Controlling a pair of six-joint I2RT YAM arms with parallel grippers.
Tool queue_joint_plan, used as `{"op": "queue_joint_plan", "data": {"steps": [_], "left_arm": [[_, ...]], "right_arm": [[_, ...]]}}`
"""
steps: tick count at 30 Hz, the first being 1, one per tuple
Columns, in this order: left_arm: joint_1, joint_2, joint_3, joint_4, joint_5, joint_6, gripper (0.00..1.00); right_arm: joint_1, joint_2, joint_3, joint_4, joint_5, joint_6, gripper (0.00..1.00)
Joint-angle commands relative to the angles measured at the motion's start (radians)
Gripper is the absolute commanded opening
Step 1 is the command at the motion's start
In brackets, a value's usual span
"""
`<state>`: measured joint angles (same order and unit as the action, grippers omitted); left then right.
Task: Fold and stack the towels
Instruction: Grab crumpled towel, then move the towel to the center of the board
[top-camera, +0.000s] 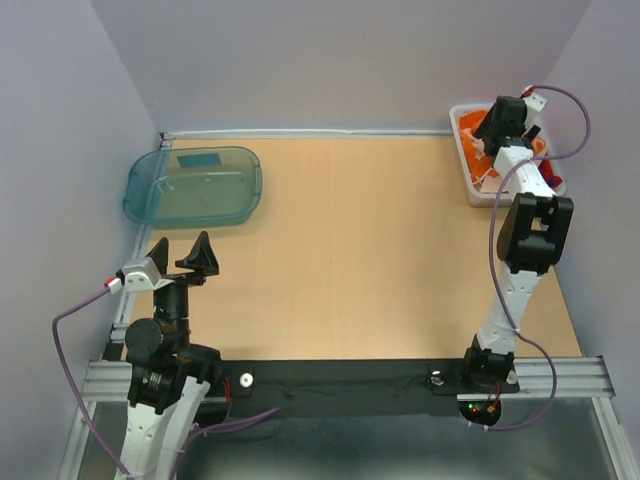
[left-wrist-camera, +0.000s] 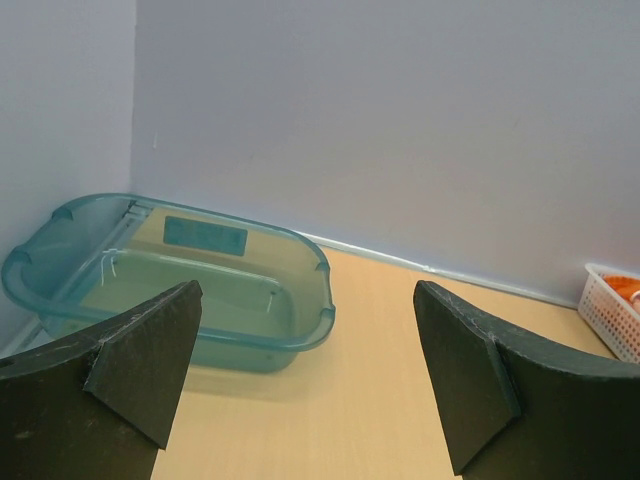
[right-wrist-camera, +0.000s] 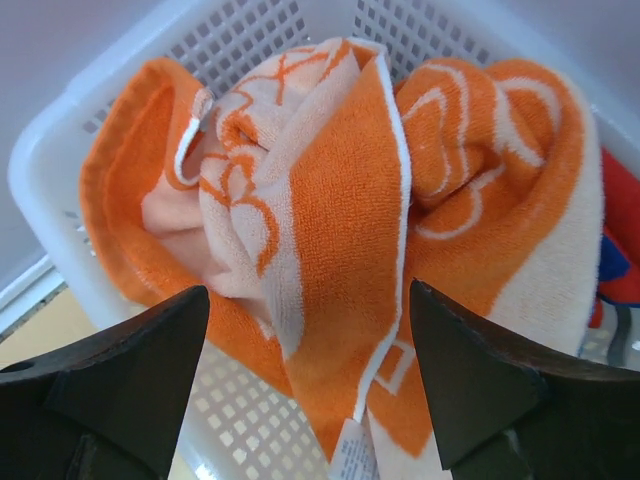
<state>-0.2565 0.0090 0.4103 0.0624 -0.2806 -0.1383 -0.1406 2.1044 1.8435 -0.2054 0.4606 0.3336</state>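
The right end effector (right-wrist-camera: 308, 300) hangs over a white mesh basket (right-wrist-camera: 250, 25) at the far right corner of the tabletop (top-camera: 350, 250). Its jaws stand apart on either side of a bunched orange towel (right-wrist-camera: 330, 200) and are not clamped on it. The towel, with its pale line pattern, fills most of the basket. A red towel (right-wrist-camera: 620, 250) with blue marks shows at its right edge. Across the tabletop, the left end effector (top-camera: 182, 245) hovers released, jaws wide, near a translucent teal tray (top-camera: 140, 195) in the far left corner.
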Motion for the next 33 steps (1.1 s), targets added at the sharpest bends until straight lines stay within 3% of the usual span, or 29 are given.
{"op": "queue_joint_plan", "data": {"steps": [1, 3, 4, 6, 7, 8, 12, 19, 24, 28, 33], "left_arm": [[-0.006, -0.032, 0.001, 0.051, -0.009, 0.012, 0.99], [-0.007, -0.026, 0.001, 0.056, -0.006, 0.012, 0.99], [-0.007, -0.021, -0.001, 0.056, -0.003, 0.014, 0.99], [-0.007, -0.02, -0.001, 0.059, -0.005, 0.016, 0.98], [-0.007, -0.02, -0.001, 0.06, -0.002, 0.014, 0.98], [-0.007, -0.021, -0.001, 0.06, 0.0, 0.014, 0.98], [-0.007, -0.026, -0.001, 0.06, 0.001, 0.014, 0.98], [-0.007, -0.026, -0.001, 0.059, 0.004, 0.014, 0.98], [-0.007, 0.022, 0.01, 0.059, 0.009, 0.014, 0.98], [-0.006, 0.087, 0.025, 0.068, 0.035, 0.005, 0.98], [-0.007, 0.224, 0.157, 0.014, 0.107, -0.047, 0.98]], "right_arm": [[-0.011, 0.06, 0.086, 0.023, 0.021, 0.015, 0.76], [-0.011, 0.069, 0.103, 0.023, 0.023, -0.01, 0.59], [-0.011, 0.065, 0.112, 0.024, 0.018, -0.034, 0.38], [-0.011, 0.049, 0.115, 0.026, 0.019, -0.057, 0.19], [-0.011, 0.037, 0.114, 0.031, 0.024, -0.082, 0.03], [-0.011, 0.016, 0.114, 0.034, 0.026, -0.097, 0.01], [-0.011, -0.065, 0.115, 0.047, -0.051, -0.174, 0.0], [0.019, -0.208, 0.209, 0.069, -0.379, -0.199, 0.0], [0.041, -0.306, 0.257, 0.095, -0.661, -0.105, 0.01], [0.1, -0.423, 0.185, 0.153, -0.822, -0.004, 0.01], [0.183, -0.642, -0.039, 0.19, -0.878, 0.073, 0.0]]}}
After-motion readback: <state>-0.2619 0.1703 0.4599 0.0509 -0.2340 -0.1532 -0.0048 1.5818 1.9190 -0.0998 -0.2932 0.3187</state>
